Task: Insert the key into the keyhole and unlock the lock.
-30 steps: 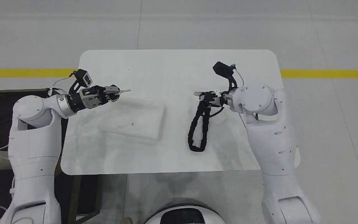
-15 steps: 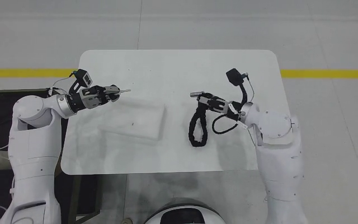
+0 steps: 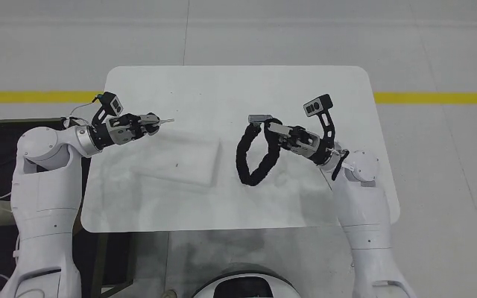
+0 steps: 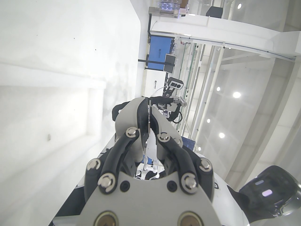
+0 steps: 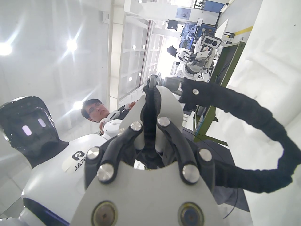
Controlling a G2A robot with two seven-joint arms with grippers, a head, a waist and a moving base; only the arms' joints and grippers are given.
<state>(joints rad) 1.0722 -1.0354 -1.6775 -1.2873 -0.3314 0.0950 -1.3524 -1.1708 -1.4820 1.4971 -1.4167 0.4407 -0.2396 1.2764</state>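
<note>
Black-sleeved lock (image 3: 241, 155) hangs pinched in the right gripper (image 3: 274, 131) above the table (image 3: 223, 82), the left gripper (image 3: 152, 122) pinching the key (image 3: 167, 121) well apart near the left edge, so bring key and lock end onto one line before closing in.

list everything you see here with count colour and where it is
table: one, white, under both arms
pad: one, white, flat on the table between the two grippers, nearer the left one
key: one, silver, pinched in the left gripper, tip pointing toward the lock
lock: one, black sleeved cable loop with a grey metal body, held over the middle of the table
floor line: one, yellow, on the floor either side of the table
left gripper: one, black and grey, shut on the key
right gripper: one, black and grey, shut on the lock
</note>
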